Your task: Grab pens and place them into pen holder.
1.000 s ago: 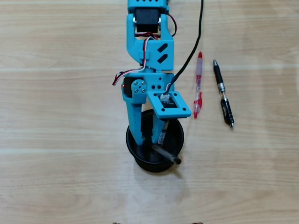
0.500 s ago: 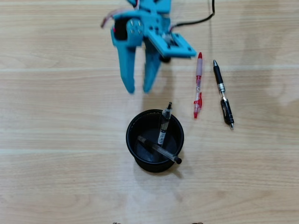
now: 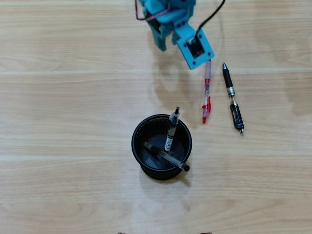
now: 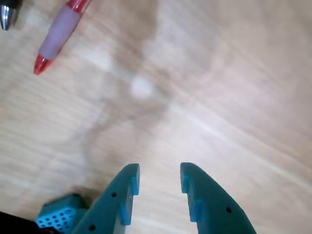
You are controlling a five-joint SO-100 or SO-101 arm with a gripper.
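Observation:
A black round pen holder stands on the wooden table with two black pens leaning inside it. A red pen lies right of and above the holder; its tip also shows in the wrist view at the top left. A black click pen lies just right of the red one; only its metal tip shows in the wrist view. My blue gripper hovers at the top of the overhead view, up and left of the red pen. In the wrist view the gripper is open and empty over bare wood.
The light wooden table fills both views. A black cable runs from the arm toward the top right.

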